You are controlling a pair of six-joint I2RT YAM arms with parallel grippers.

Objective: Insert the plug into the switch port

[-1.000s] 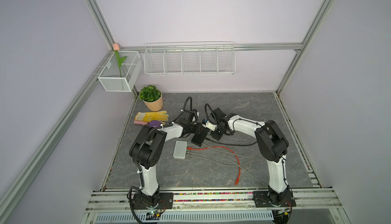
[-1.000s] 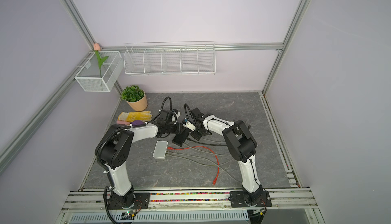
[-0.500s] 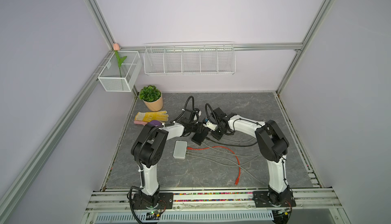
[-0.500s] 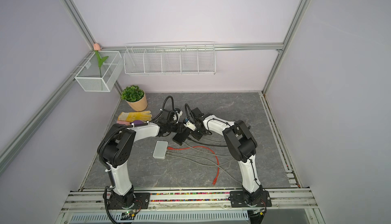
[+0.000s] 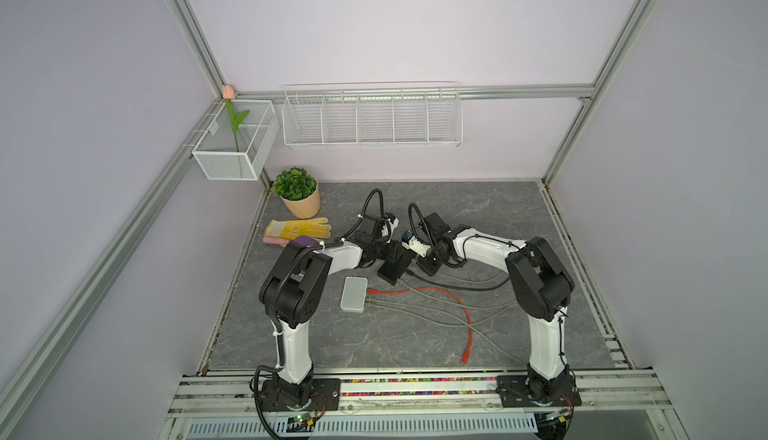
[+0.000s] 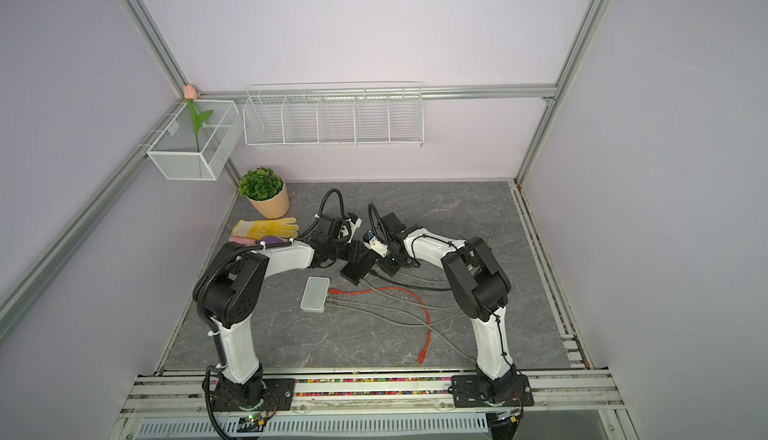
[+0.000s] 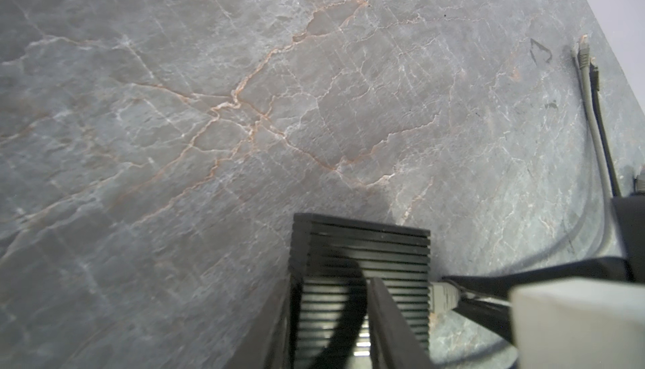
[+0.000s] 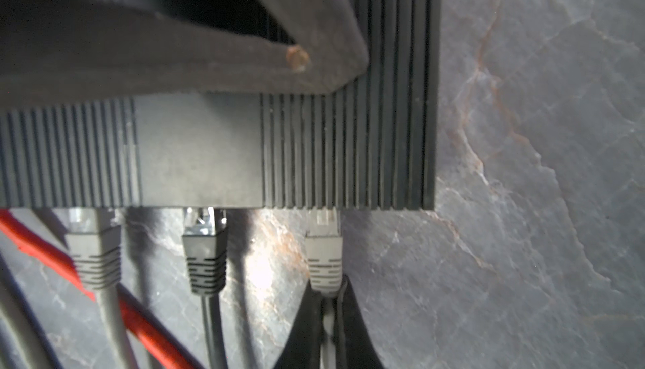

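The black ribbed switch (image 5: pixel 392 269) (image 6: pixel 358 267) lies mid-table, with my left gripper (image 5: pixel 394 252) (image 7: pixel 331 280) shut on it, one finger on each side. In the right wrist view the switch (image 8: pixel 199 151) faces its ports toward the camera, and one left finger (image 8: pixel 209 36) lies over its top. The light grey plug (image 8: pixel 324 255) (image 7: pixel 443 297) stands at the end port with its clear tip at the port face. My right gripper (image 8: pixel 326 301) (image 5: pixel 428 267) is shut on the grey cable just behind the plug's boot.
A dark plug (image 8: pixel 206 255) and another grey plug (image 8: pixel 94 255) sit in neighbouring ports, over a red cable (image 8: pixel 52 255). A white switch (image 5: pixel 354 294) with cables lies nearer the front. At the back left are a yellow glove (image 5: pixel 297 228) and a potted plant (image 5: pixel 297 192).
The left arm's elbow has shifted a little. Both grips and the switch look the same.
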